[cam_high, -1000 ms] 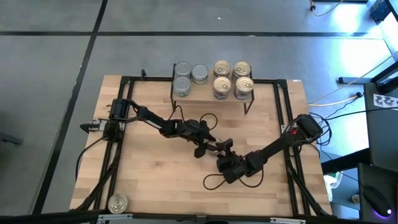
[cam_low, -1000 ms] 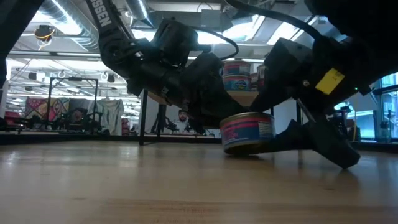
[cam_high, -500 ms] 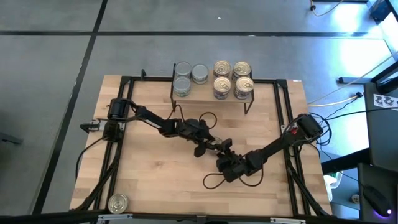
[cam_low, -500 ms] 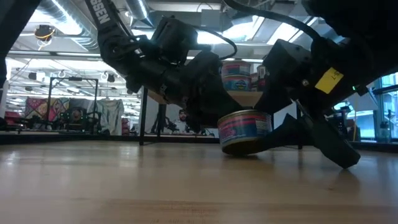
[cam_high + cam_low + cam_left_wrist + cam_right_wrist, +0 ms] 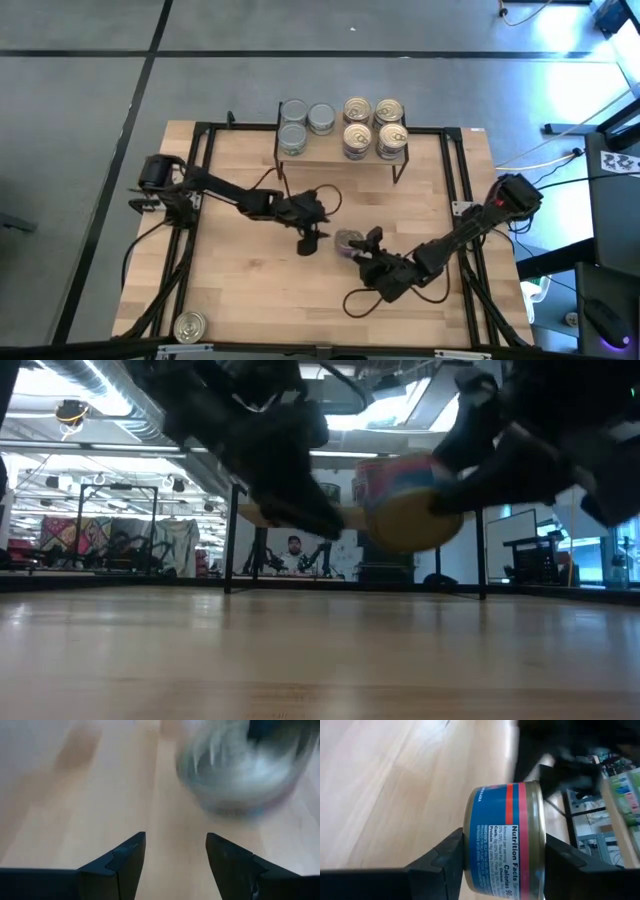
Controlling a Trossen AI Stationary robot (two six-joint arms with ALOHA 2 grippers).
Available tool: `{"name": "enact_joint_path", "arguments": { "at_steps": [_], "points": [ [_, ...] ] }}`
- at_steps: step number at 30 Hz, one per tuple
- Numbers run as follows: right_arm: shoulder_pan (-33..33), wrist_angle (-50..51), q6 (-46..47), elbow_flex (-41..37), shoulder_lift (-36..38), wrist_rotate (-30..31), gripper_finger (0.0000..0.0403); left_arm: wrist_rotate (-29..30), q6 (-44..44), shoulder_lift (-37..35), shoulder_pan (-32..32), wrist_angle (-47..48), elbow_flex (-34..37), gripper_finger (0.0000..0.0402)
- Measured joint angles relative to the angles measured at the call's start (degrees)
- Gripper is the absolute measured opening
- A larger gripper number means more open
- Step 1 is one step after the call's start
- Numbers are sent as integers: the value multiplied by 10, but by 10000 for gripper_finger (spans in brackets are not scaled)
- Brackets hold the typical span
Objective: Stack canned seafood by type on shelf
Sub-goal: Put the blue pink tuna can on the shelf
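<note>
A tin of canned seafood (image 5: 347, 241) with a blue and red label (image 5: 500, 835) hangs above mid-table, with my right gripper (image 5: 358, 245) shut on it. In the low view the tin (image 5: 400, 495) is tilted and shows a gold end. My left gripper (image 5: 307, 241) hovers just left of the tin, open and with nothing between its fingers (image 5: 175, 855). The shelf (image 5: 330, 152) stands at the far edge. It carries silver-topped tins (image 5: 293, 125) on its left and gold-topped tins (image 5: 372, 125) on its right, stacked. My right gripper pinches the tin between its two fingers (image 5: 451, 857), one on each flat end; the gold-rimmed end (image 5: 538, 845) lies against one finger. The fingers come slanting down from the table's right. The tin is lifted clear of the table and tilted.
One more tin (image 5: 190, 326) stands alone at the table's near left corner. A black frame (image 5: 205, 140) runs around the table top. Cables (image 5: 350, 298) loop beside the right arm. Bare wood lies between the grippers and the shelf.
A second ago the tin stood on the table between both grippers. It then tipped up on one edge, and now it is lifted clear and tilted in my right gripper, which has risen. My left gripper has risen too and drawn back toward the table's left.
</note>
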State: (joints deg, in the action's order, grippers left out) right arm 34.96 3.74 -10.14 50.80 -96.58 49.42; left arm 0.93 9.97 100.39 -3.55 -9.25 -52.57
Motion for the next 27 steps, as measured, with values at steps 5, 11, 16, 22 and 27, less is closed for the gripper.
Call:
{"name": "enact_joint_path", "arguments": {
  "at_steps": [5, 11, 16, 22, 27],
  "points": [
    [-2, -2, -10, 1, 17, 19, 191, 43, -33, -48, -40, 55, 13, 208],
    [-19, -2, -22, 25, 18, 36, 191, 65, 4, -116, -68, -5, 104, 208],
    [-49, -1, -54, 49, 18, 20, 191, 117, 36, -166, -92, -76, 185, 208],
    [-92, -3, -127, 97, 18, 46, 191, 153, 41, -205, -117, -159, 260, 208],
    [-145, -7, -181, 131, 18, 50, 191, 155, 41, -214, -122, -168, 270, 208]
  ]
}}
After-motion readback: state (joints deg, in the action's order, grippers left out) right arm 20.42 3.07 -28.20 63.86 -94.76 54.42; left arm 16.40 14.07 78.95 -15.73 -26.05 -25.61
